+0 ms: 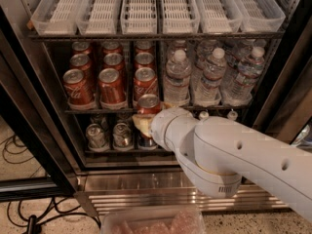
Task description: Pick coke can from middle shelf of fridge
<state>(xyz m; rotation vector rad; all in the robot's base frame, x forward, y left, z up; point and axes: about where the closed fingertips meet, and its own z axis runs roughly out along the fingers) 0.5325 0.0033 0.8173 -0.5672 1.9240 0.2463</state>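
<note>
Camera view shows the pincer clamped low on the upright coke can, just in front of the middle shelf edge; pulling straight out of the fridge looks right.

gripper, coke can outside crowded shelf
</note>
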